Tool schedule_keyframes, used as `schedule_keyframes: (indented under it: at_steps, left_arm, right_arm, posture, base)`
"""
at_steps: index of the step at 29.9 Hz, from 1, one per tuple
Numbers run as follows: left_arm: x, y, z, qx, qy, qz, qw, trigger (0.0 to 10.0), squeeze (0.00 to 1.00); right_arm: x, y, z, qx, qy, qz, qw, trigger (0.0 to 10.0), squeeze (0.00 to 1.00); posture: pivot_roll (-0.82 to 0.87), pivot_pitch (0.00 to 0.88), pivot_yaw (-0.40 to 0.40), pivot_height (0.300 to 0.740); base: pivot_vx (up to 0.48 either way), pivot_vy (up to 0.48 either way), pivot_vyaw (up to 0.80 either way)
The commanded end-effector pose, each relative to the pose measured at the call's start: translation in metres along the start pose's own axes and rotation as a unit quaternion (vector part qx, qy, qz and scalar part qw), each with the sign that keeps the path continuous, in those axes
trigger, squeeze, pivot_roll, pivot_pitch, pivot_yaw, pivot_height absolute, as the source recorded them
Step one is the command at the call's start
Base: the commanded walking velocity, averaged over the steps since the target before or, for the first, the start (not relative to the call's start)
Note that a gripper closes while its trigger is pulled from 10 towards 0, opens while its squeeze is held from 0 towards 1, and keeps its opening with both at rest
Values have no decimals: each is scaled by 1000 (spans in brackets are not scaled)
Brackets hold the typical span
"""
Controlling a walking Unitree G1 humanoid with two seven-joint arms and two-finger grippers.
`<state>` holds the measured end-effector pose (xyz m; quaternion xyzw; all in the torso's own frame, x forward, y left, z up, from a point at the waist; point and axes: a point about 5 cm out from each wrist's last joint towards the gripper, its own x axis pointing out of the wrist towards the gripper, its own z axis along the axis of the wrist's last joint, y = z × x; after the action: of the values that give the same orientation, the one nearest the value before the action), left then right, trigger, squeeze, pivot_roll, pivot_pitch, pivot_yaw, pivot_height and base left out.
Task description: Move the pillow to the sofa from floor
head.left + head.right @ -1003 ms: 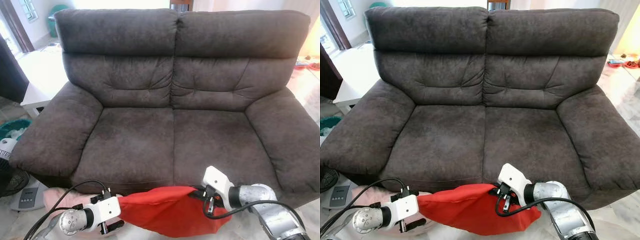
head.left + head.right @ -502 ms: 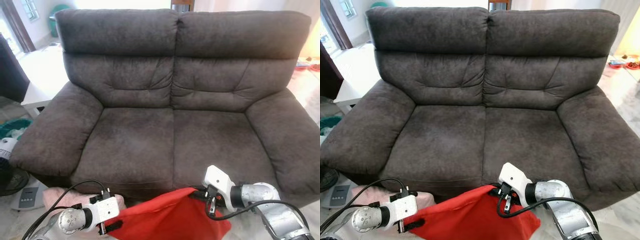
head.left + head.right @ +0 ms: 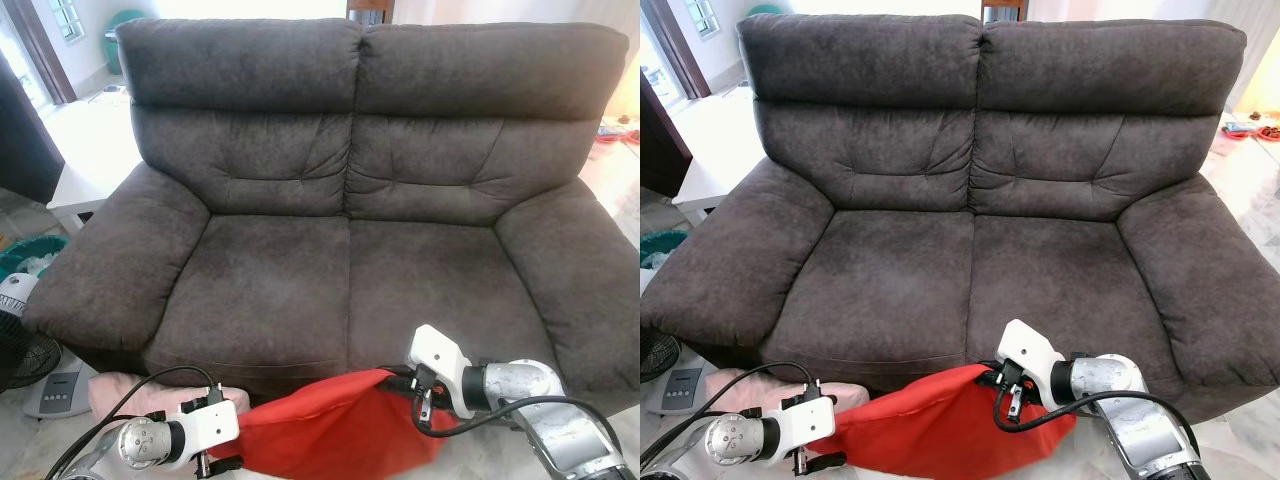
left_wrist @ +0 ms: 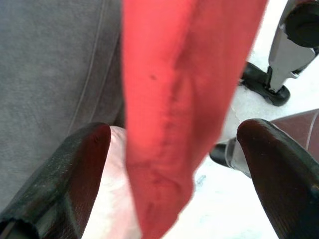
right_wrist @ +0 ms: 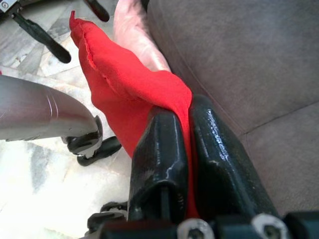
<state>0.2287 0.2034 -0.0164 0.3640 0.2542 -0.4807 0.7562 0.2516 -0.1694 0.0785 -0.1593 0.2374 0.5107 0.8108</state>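
A red pillow point(image 3: 330, 425) hangs in front of the dark grey sofa point(image 3: 350, 280), below its seat edge. My right gripper point(image 3: 392, 380) is shut on the pillow's upper right corner; in the right wrist view the red cloth point(image 5: 124, 89) is pinched between the two black fingers point(image 5: 164, 144). My left gripper point(image 3: 225, 463) is low at the pillow's left end. Its fingers point(image 4: 84, 149) stand wide apart on either side of the red cloth point(image 4: 174, 99) without pinching it.
A pink pillow point(image 3: 130, 395) lies on the floor against the sofa's front left corner. A fan point(image 3: 15, 330) and a white appliance point(image 3: 60, 385) stand on the floor to the left, with a white table point(image 3: 80, 180) behind them. The sofa seat is bare.
The left gripper has opened. The pillow's left end has sagged, so the pillow now hangs from the right gripper. The camera has shifted slightly.
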Motion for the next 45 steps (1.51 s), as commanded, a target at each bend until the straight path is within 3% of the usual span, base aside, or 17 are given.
schedule_keyframes:
  at_steps: [1,14,15,16,17,18,32,45]
  left_arm:
    - [-2,0,-5,3,16,-7,1000,10000,0]
    - [-2,4,-12,13,49,29,998,10000,0]
    - [-1,5,-12,15,51,34,998,6078,0]
    - [-1,5,-12,15,51,34,998,6078,0]
    - [-1,7,-12,15,51,43,998,2000,0]
    - [-1,8,-11,11,49,50,997,0,0]
    - [4,1,-8,-16,28,40,999,0,0]
    - [5,1,-10,-15,36,39,998,0,0]
  right_arm:
    - [-12,-11,35,-48,-62,-22,997,10000,0]
    - [-20,-13,44,-57,-74,-25,995,10000,0]
    - [-20,-13,44,-57,-74,-25,995,10000,0]
    - [-20,-13,44,-57,-74,-25,995,10000,0]
    - [-20,-13,45,-57,-74,-24,995,10000,0]
    - [-20,-13,45,-57,-74,-24,995,10000,0]
    - [-21,-13,47,-57,-79,-23,995,10000,0]
    - [-21,-13,46,-56,-76,-24,995,10000,0]
  posture:
    - [96,0,-34,740]
    - [89,0,-36,740]
    - [89,0,-37,740]
    - [89,0,-37,740]
    - [90,0,-37,740]
    - [88,0,-36,740]
    - [85,0,-38,740]
    - [84,0,-39,740]
  base:
    - [0,0,0]
    - [0,0,0]
    - [0,0,0]
    - [0,0,0]
    - [0,0,0]
    - [0,0,0]
    - [0,0,0]
    - [0,0,0]
